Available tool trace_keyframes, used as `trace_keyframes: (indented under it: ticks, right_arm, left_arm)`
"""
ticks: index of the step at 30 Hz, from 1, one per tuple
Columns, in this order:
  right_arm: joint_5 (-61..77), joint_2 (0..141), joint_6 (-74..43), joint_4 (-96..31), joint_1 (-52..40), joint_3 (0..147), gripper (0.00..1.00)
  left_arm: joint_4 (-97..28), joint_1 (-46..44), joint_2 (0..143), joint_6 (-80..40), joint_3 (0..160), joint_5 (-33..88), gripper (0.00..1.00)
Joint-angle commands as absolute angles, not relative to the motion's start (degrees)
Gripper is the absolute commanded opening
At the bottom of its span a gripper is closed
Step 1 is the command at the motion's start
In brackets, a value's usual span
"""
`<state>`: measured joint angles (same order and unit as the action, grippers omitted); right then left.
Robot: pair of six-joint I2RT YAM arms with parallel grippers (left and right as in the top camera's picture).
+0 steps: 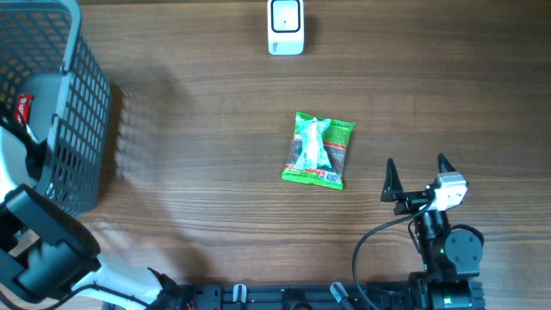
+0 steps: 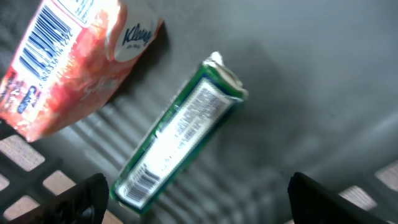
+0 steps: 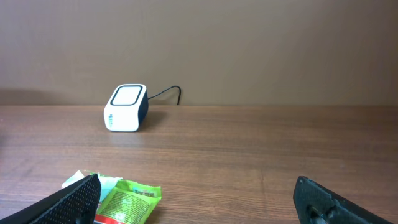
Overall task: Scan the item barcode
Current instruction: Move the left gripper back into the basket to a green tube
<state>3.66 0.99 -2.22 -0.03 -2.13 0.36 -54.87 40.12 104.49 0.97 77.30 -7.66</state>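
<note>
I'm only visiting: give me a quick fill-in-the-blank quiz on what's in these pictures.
1. The packet lying on the table is mostly ___.
2. The right gripper is ___, holding nothing.
3. The tissue pack in the basket bears the brand name ___.
Missing words: green; open; Kleenex.

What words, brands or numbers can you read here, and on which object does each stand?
"Kleenex": orange-red soft tissue pack.
Its printed digits: too blurred.
Slim green packet with silvery label: print blurred.
Green plastic snack bag: print too small.
White cube scanner: none.
</note>
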Motion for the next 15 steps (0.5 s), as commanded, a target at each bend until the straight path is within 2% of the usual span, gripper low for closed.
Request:
trace_keyframes:
  ticks: [1, 6, 7, 8, 9, 12, 15]
  right_arm:
    - [4.38, 0.80, -1.54, 0.14, -1.85, 0.30, 1.00]
    - [4.38, 0.80, -1.54, 0.14, -1.85, 0.30, 1.00]
    - [4.38, 0.80, -1.54, 0.12, -1.85, 0.30, 1.00]
    - [4.38, 0.80, -1.54, 0.12, -1.85, 0.30, 1.00]
    - [4.36, 0.80, -1.54, 0.12, -1.85, 0.30, 1.00]
    - [4.38, 0.80, -1.56, 0.12, -1.85, 0.30, 1.00]
    - [4.36, 0.80, -1.54, 0.12, -1.85, 0.30, 0.99]
  left_arm:
    - [-51.68, 41.06, 104.92, 2.74, 74.15, -6.66, 0.90]
    - [-46.57, 41.30, 105.03, 2.79, 70.32, -5.87, 0.82]
    - [-46.13, 41.52, 105.03, 2.74, 70.13, -5.87, 0.71]
    - [-45.82, 41.60, 105.03, 2.68, 70.06, -5.87, 0.65]
    - [-45.78, 41.69, 105.03, 2.57, 70.06, -5.87, 0.61]
    - [-45.58, 41.69, 105.03, 2.55, 70.00, -5.85, 0.57]
    - [-45.58, 41.69, 105.03, 2.57, 70.00, -5.85, 0.42]
